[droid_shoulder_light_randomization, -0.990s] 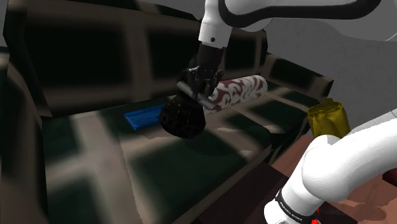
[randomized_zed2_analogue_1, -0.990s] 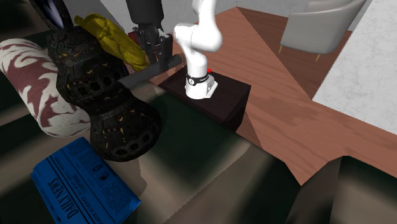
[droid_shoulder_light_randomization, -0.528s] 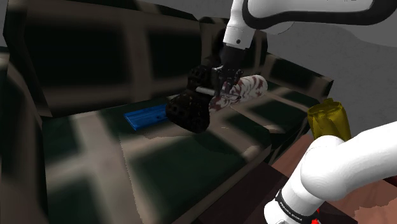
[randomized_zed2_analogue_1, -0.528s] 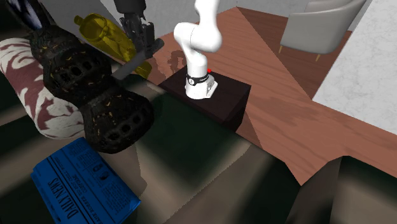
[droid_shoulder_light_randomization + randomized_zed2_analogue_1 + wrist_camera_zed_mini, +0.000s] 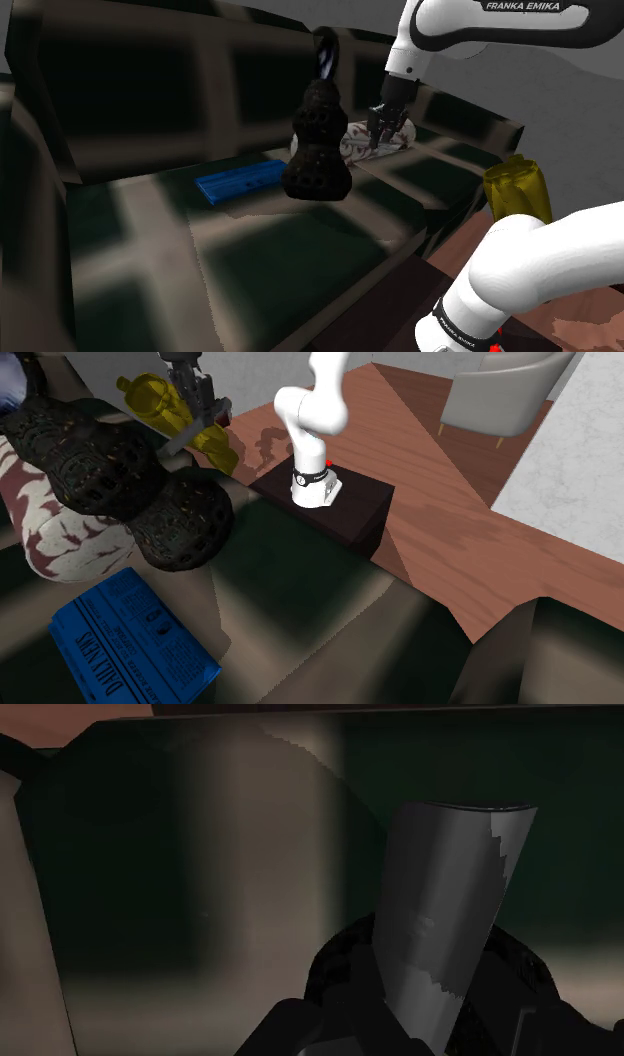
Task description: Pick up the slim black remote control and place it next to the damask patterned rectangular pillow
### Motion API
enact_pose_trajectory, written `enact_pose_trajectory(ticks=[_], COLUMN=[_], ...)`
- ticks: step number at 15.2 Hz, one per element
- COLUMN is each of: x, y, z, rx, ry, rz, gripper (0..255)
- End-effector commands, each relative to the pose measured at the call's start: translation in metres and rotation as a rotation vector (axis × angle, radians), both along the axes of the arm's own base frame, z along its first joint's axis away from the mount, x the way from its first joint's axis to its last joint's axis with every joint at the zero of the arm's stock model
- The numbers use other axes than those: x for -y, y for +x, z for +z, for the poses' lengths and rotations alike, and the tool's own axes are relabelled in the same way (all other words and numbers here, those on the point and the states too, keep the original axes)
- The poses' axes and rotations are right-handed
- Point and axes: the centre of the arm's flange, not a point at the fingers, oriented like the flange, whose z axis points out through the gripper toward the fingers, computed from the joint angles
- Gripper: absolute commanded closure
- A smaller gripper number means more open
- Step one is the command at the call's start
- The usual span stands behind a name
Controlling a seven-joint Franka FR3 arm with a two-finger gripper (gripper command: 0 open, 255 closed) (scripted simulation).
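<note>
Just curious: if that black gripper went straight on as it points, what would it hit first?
The gripper would probably meet the plaid sofa seat beside the patterned pillow; depth is unclear. Its clasped grey remote leads.

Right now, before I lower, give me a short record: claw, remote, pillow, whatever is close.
claw: shut on remote, close to pillow
remote: dark grey slab, clasped in claw
pillow: white-and-maroon patterned roll on sofa seat
nearby: lumpy black holed object by pillow; blue newspaper flat on seat
placed: not yet
</note>
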Motion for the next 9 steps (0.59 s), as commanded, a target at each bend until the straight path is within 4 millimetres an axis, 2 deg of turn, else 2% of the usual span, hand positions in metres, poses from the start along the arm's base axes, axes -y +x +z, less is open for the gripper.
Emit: enact_pose_trajectory(ticks=[1,9], x=[0.027,0.129], y=[-0.006,-0.033], z=[0.002,0.002], rx=[0.000,0.000], ry=[-0.001,-0.001], rz=[0.000,0.000], gripper=[255,255])
